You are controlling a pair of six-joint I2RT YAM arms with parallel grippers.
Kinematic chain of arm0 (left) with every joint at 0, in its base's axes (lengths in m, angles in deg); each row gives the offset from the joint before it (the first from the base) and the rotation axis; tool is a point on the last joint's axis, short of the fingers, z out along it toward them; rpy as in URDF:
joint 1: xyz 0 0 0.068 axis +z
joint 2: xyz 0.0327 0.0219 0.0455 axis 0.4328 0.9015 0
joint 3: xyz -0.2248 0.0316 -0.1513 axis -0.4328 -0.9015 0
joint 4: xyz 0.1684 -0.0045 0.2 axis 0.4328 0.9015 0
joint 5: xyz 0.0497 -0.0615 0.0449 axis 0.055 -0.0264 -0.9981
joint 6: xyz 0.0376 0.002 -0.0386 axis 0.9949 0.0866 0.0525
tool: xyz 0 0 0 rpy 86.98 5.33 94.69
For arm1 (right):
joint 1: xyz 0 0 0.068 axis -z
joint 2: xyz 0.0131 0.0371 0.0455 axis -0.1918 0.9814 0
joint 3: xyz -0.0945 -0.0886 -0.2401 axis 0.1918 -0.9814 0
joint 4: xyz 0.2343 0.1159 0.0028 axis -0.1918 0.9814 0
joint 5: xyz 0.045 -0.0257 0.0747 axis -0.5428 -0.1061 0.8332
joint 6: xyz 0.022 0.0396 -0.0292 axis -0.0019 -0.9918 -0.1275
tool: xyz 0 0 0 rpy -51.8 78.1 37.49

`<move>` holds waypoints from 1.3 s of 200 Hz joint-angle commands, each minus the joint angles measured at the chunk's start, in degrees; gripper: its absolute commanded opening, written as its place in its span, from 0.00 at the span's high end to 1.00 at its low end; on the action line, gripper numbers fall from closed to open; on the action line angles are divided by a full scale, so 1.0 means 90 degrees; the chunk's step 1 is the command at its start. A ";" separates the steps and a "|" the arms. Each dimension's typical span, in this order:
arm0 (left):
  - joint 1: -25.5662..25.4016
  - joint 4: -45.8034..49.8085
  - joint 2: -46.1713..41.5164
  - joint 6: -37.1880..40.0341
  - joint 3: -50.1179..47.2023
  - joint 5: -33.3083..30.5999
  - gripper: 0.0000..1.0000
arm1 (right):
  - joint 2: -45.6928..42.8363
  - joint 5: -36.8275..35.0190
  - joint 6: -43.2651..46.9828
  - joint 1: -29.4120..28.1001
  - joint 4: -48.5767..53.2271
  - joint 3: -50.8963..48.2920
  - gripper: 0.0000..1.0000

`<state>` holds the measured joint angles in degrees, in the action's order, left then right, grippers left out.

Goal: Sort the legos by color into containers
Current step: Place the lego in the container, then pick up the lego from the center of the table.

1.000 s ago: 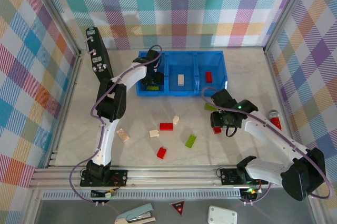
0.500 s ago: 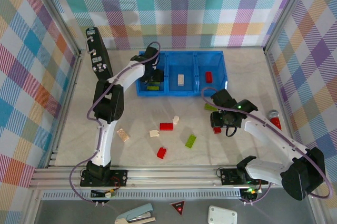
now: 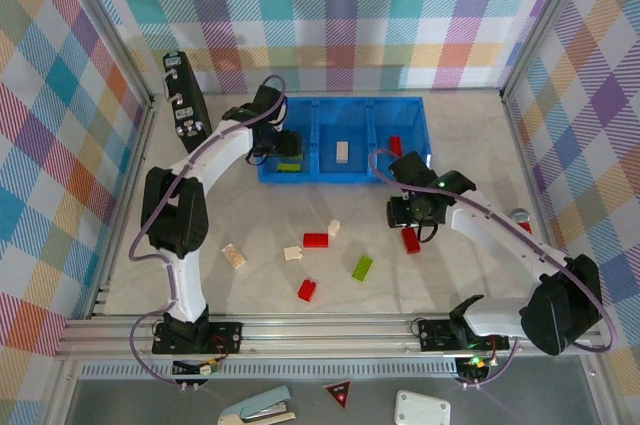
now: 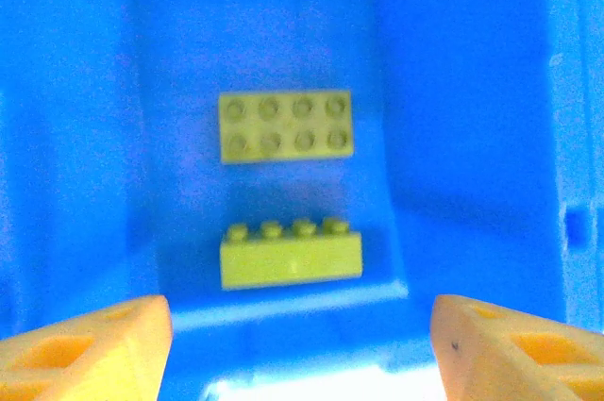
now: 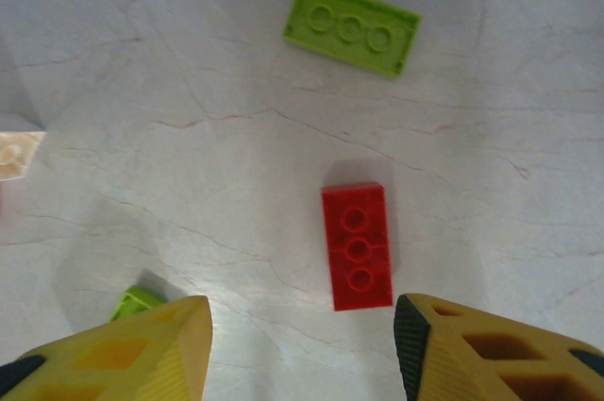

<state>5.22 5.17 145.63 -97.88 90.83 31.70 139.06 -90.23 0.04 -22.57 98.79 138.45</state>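
Note:
The blue tray (image 3: pixel 372 174) lies at the back, with three compartments. My left gripper (image 3: pixel 278 148) (image 4: pixel 302 368) hangs open and empty over the left compartment, where two lime green legos (image 4: pixel 285 125) (image 4: pixel 291 252) lie. The middle compartment holds a cream lego (image 3: pixel 343 151) and the right one a red lego (image 3: pixel 395 145). My right gripper (image 3: pixel 405 213) (image 5: pixel 302 363) stands open just in front of the tray. A red lego (image 3: pixel 410 239) (image 5: pixel 357 245) lies studs down on the table just beyond its fingertips. A green lego (image 5: pixel 351 25) lies farther off, and a green corner (image 5: pixel 137 302) peeks from under one finger (image 5: pixel 123 354).
Loose legos lie mid-table: red ones (image 3: pixel 316 240) (image 3: pixel 307 290), a green one (image 3: pixel 362 267), cream ones (image 3: pixel 293 253) (image 3: pixel 334 228) (image 3: pixel 233 256). A black upright device (image 3: pixel 185 100) stands at the back left. A small red and grey object (image 3: pixel 522 227) sits at the right.
My left arm has swung left and drawn back to the tray's left compartment edge. My right gripper has shifted toward the tray, uncovering the red lego on the table.

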 commanded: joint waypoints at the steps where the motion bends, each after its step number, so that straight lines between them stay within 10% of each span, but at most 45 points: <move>1: 0.0251 0.0269 -0.0774 0.0105 -0.0578 0.0165 0.27 | 0.0197 0.0257 -0.0005 -0.0217 -0.0177 0.0266 0.45; 145: 0.0900 0.0402 -0.4082 0.1209 -0.3397 0.0339 0.26 | 0.2827 0.1507 0.3129 -0.1313 -0.0541 0.1892 0.45; 260: 0.0902 -0.0165 -0.4503 0.1393 -0.3815 -0.0038 0.26 | 0.4564 0.1450 0.4018 -0.1371 -0.0339 0.3071 0.41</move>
<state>12.96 4.69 106.00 -86.54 57.48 32.79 178.25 -77.88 34.55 -34.35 94.26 164.07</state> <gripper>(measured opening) 0.742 0.588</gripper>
